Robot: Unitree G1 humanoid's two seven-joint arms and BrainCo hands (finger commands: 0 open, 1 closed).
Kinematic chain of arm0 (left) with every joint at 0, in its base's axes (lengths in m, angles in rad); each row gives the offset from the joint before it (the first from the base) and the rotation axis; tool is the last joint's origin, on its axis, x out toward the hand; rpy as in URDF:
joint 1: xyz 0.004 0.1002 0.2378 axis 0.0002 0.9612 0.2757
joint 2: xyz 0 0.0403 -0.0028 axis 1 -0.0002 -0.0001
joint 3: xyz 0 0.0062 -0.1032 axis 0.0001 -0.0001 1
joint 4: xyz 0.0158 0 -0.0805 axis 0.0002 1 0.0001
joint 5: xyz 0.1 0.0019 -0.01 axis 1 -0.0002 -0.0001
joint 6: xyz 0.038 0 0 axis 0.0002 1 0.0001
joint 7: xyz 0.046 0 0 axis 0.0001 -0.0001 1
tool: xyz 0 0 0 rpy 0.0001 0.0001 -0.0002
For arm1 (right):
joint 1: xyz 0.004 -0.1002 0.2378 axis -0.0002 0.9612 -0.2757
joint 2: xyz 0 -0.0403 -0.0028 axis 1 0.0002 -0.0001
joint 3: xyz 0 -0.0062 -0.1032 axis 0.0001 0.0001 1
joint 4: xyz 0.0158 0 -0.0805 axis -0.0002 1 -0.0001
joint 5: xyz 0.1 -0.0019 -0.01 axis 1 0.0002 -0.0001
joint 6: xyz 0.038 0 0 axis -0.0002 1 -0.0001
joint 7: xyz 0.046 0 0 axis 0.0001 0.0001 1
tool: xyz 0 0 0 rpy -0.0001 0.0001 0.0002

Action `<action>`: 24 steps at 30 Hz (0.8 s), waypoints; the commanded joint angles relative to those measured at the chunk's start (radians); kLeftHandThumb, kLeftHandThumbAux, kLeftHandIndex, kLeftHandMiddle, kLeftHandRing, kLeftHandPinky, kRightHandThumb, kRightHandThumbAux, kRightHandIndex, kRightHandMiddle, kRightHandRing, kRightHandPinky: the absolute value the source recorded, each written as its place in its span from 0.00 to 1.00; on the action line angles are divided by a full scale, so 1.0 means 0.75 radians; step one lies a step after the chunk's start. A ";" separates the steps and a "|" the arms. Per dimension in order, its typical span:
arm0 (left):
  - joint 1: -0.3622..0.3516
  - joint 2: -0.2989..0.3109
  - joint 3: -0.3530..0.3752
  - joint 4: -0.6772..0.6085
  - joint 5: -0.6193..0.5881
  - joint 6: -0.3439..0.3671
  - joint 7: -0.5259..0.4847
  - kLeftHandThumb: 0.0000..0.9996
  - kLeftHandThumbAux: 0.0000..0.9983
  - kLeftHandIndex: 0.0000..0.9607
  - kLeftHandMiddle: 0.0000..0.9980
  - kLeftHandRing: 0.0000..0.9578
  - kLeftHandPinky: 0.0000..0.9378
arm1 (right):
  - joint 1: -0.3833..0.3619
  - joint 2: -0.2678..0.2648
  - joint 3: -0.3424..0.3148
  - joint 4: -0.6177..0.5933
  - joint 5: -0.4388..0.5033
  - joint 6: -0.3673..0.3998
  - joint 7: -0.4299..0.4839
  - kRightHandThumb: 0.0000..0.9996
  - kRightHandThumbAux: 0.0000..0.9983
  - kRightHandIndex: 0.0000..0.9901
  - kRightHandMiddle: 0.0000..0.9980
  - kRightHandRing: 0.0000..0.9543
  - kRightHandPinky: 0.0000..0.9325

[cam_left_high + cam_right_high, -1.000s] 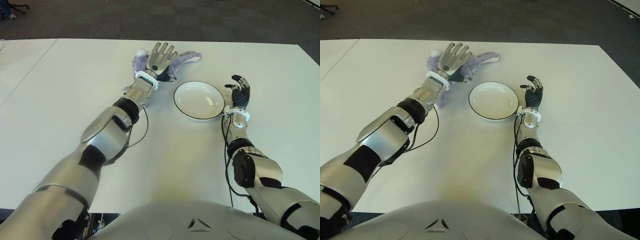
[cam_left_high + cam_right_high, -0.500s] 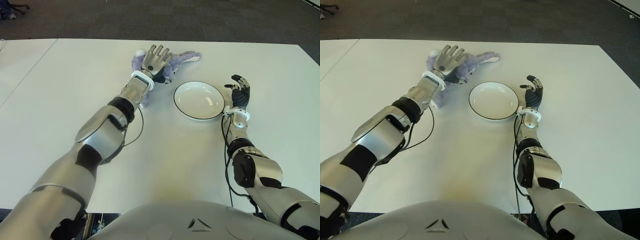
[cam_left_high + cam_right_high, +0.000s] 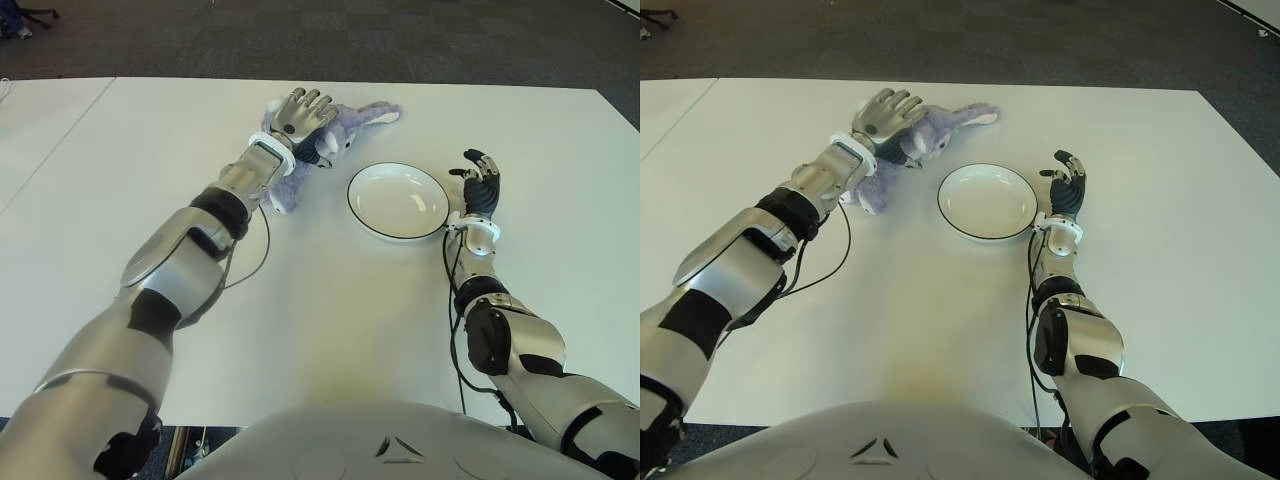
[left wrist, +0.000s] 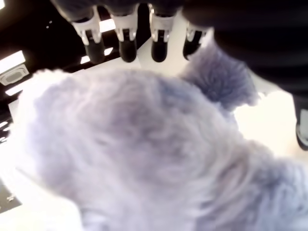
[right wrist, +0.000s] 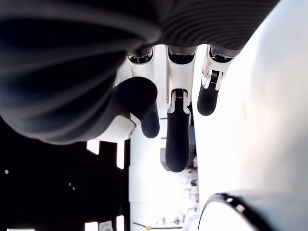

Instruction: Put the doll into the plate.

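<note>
The purple doll [image 3: 335, 135] is lying on the white table [image 3: 330, 320], near the far edge and not yet in the plate [image 3: 398, 200]. The left hand [image 3: 298, 115] is laid over the doll with its fingers [image 4: 126, 36] stretched out, so nothing is gripped yet. The grabbing step is in hand. Next, the fingers must be closed around the soft body, and the doll lifted across to the plate just beside it. The right hand [image 3: 482, 183] is held open at the plate's other side.

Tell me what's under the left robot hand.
The purple doll lies under the left robot hand, on the white table. The palm covers the doll's middle, so any grip is hidden.
</note>
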State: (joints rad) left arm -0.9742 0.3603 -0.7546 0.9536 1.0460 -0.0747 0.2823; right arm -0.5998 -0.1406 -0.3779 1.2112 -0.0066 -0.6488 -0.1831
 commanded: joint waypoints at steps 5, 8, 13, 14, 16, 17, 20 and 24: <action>0.090 0.178 0.022 -0.240 -0.042 -0.124 -0.221 0.01 0.43 0.00 0.00 0.00 0.00 | 0.277 0.158 -0.040 0.193 0.052 0.157 0.011 1.00 0.66 0.24 0.23 0.48 0.19; 0.091 0.201 0.032 -0.282 -0.049 -0.142 -0.253 0.01 0.43 0.00 0.00 0.00 0.00 | 0.276 0.157 -0.044 0.193 0.054 0.156 0.018 1.00 0.66 0.25 0.23 0.48 0.19; 0.098 0.222 0.043 -0.323 -0.055 -0.163 -0.275 0.01 0.42 0.00 0.00 0.00 0.00 | 0.276 0.156 -0.048 0.193 0.051 0.152 0.024 1.00 0.66 0.25 0.23 0.48 0.15; 0.099 0.227 0.047 -0.331 -0.056 -0.171 -0.277 0.01 0.41 0.00 0.00 0.00 0.00 | 0.276 0.156 -0.049 0.193 0.049 0.153 0.024 1.00 0.66 0.25 0.24 0.48 0.18; 0.098 0.237 0.053 -0.348 -0.056 -0.188 -0.285 0.01 0.41 0.00 0.00 0.00 0.00 | 0.273 0.155 -0.050 0.193 0.048 0.157 0.024 1.00 0.66 0.25 0.24 0.48 0.19; 0.099 0.239 0.056 -0.353 -0.056 -0.192 -0.289 0.01 0.41 0.00 0.00 0.00 0.00 | 0.272 0.155 -0.050 0.192 0.048 0.157 0.024 1.00 0.66 0.25 0.24 0.48 0.20; 0.101 0.246 0.058 -0.369 -0.051 -0.208 -0.297 0.02 0.41 0.00 0.00 0.00 0.00 | 0.271 0.153 -0.055 0.193 0.050 0.161 0.025 1.00 0.66 0.26 0.24 0.48 0.17; 0.102 0.244 0.054 -0.366 -0.041 -0.219 -0.297 0.02 0.41 0.00 0.00 0.00 0.00 | 0.271 0.154 -0.056 0.193 0.046 0.160 0.017 1.00 0.66 0.26 0.24 0.48 0.16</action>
State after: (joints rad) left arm -0.9367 0.5320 -0.7162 0.6864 1.0182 -0.2168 0.0955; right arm -0.6015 -0.1388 -0.4016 1.2112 -0.0015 -0.6449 -0.1650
